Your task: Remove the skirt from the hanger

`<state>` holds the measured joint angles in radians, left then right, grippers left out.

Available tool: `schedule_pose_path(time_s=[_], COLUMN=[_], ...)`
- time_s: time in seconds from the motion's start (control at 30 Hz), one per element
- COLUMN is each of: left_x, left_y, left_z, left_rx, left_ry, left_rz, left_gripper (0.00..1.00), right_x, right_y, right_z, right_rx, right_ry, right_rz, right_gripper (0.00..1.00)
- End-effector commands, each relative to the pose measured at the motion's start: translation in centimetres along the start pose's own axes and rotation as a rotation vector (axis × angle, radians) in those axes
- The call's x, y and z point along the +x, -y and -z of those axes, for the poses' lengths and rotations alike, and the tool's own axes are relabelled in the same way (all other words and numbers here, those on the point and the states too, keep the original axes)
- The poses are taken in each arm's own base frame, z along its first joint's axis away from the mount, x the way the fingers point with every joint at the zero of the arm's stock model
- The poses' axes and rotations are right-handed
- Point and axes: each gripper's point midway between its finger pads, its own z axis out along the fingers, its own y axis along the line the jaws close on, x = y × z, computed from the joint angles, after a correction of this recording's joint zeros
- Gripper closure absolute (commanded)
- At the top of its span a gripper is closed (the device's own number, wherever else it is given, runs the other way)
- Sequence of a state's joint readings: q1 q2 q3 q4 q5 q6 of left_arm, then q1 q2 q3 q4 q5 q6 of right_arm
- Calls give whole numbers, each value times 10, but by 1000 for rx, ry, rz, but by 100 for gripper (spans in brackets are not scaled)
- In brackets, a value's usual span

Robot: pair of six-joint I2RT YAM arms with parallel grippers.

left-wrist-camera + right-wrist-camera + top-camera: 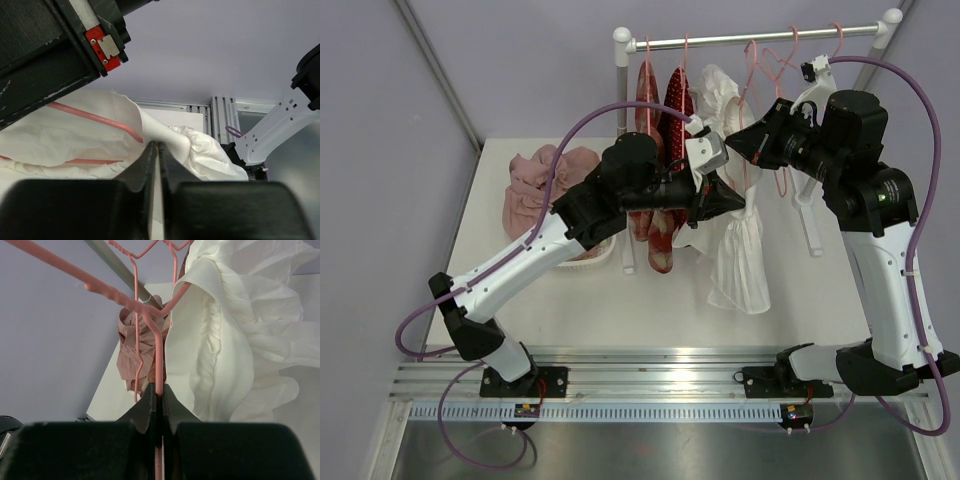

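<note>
**Desk:** How far along are you with the skirt?

**Operator:** Early, I'd judge. The white skirt [740, 250] hangs from its pink hanger [159, 355], and that hanger sits on the rail [750, 40] at the back of the surface [820, 300]. Nothing has come free yet.

**Desk:** What do you have hold of?

**Operator:** Both arms are up at the garment. My left fingers [151, 150] are pressed together on a fold of the white skirt near its top, just beside the hanger's pink wire. My right fingers [151, 392] are clamped on the hanger's wire, on the upright run below the hook, with the skirt's gathered waist right next to them.

**Desk:** So what's left?

**Operator:** As I read it, nearly all of it. I need to steady the hanger with the right arm, draw the waist off with the left, then lay the skirt down. A pile of pink clothes [535, 185] sits at the far left, and red garments [660, 230] hang beside the skirt.

**Desk:** Any labels or brand names?

**Operator:** None I can read. There's a small red tag [105, 47] on my left wrist housing, but no lettering shows on it.
</note>
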<state>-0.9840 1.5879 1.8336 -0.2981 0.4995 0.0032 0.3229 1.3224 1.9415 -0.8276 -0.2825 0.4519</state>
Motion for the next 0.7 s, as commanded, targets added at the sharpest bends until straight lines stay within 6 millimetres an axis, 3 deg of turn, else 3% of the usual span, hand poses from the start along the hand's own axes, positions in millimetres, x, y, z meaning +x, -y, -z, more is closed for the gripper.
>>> schedule_pose_path(time_s=[0.0, 0.27, 0.5, 0.67], left_x=[-17, -18, -32, -2], left_y=[11, 24, 70, 96], left_z=[-1, 0, 14, 9], left_rx=[55, 116, 221, 238], left_ry=[52, 64, 96, 45], left_rz=[17, 54, 74, 103], left_gripper=[100, 100, 100, 100], right_x=[-29, -29, -34, -50], right_y=[-25, -23, -12, -10], right_z=[10, 5, -3, -13], right_rx=[-86, -82, -28, 0], right_ry=[111, 116, 126, 144], right_rz=[40, 36, 58, 84], right_gripper=[100, 100, 100, 100])
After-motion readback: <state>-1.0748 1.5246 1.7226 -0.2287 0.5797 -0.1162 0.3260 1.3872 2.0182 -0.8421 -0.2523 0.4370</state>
